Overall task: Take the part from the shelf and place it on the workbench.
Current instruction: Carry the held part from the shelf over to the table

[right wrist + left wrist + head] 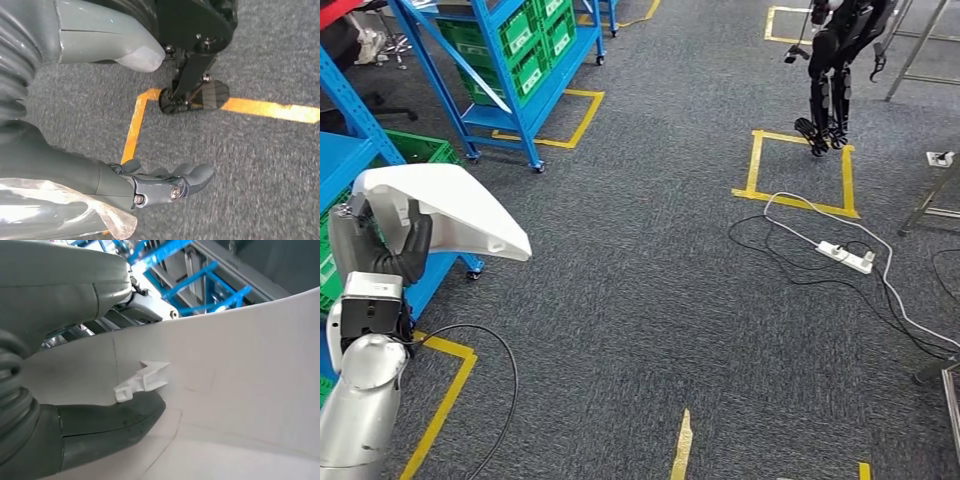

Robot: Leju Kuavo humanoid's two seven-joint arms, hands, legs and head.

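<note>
Grey carpet (652,300) marked with yellow tape squares (797,170) covers the floor, with blue shelving (509,90) holding green crates (539,40) at its far left edge and a white power strip (844,257) on cables lying right. The left hand (384,245) grips the white part (448,205) above the carpet's left edge, beside the shelving; the right hand (162,182) hangs slack over the carpet, fingers apart, holding nothing.

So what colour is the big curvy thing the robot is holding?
White. The part in the left hand is plain white, clearest in the head view.

My left hand (384,245), raised, grips the white moulded plastic part (448,205); my right hand (124,180) hangs with fingers apart.
</note>
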